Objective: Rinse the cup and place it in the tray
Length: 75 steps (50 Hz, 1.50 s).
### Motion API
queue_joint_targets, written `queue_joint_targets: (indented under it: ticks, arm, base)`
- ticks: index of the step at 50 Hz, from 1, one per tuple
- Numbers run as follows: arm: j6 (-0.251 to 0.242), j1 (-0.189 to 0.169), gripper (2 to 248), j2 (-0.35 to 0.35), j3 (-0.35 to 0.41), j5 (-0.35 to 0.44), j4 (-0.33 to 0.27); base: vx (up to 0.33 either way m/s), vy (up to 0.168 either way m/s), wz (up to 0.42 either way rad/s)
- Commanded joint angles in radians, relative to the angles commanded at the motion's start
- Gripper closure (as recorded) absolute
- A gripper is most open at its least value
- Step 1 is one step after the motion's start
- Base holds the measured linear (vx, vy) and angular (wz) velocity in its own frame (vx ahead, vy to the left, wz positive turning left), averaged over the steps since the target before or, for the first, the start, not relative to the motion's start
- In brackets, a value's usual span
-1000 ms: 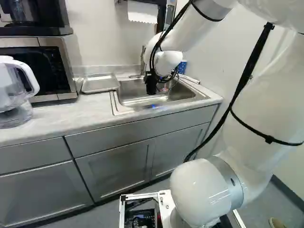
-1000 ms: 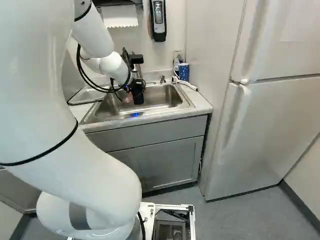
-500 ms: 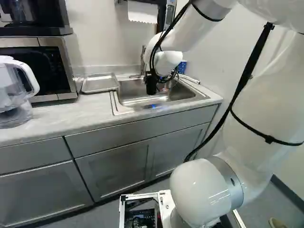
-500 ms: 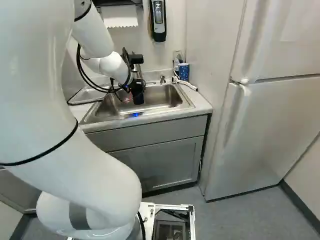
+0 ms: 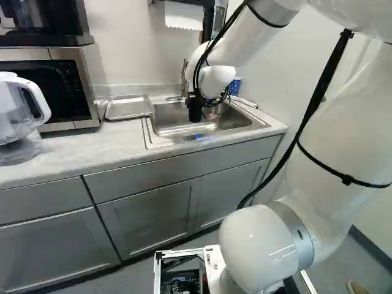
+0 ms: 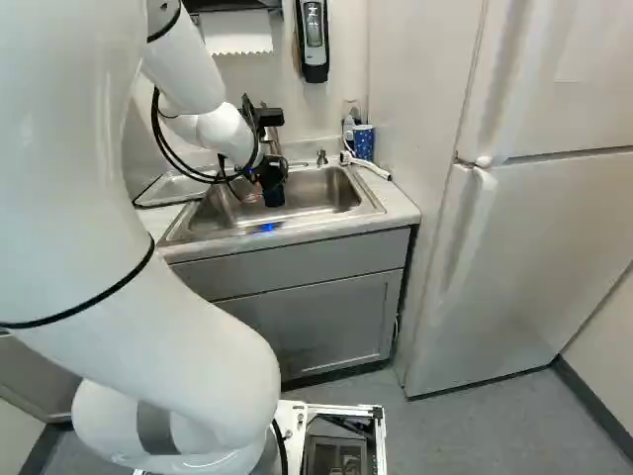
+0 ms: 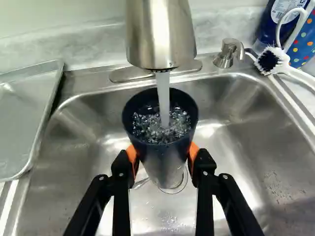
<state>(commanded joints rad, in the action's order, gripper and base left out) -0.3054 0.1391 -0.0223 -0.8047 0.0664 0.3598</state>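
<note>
Arm and claw visibly unmoved since the earlier frame, claw pinching the dark cup from both sides, cup mouth-up over the sink, faucet running into it, metal tray beside the sink on the desk

One sink: two views behind, one close above

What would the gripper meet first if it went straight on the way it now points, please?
Beyond the cup it holds, the gripper would probably first meet the sink, though whether its floor or far wall is unclear.
</note>
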Motion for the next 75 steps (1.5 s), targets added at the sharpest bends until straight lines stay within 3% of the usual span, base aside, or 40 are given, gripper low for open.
queue_joint_targets:
  ticks: [27, 75]
  arm:
    - [0.000, 0.005, 131, 0.001, -0.001, 0.000, 0.000]
    - [0.000, 0.153, 131, -0.014, -0.008, 0.000, 0.000]
  base:
    - [0.000, 0.000, 0.000]
    - [0.000, 0.000, 0.000]
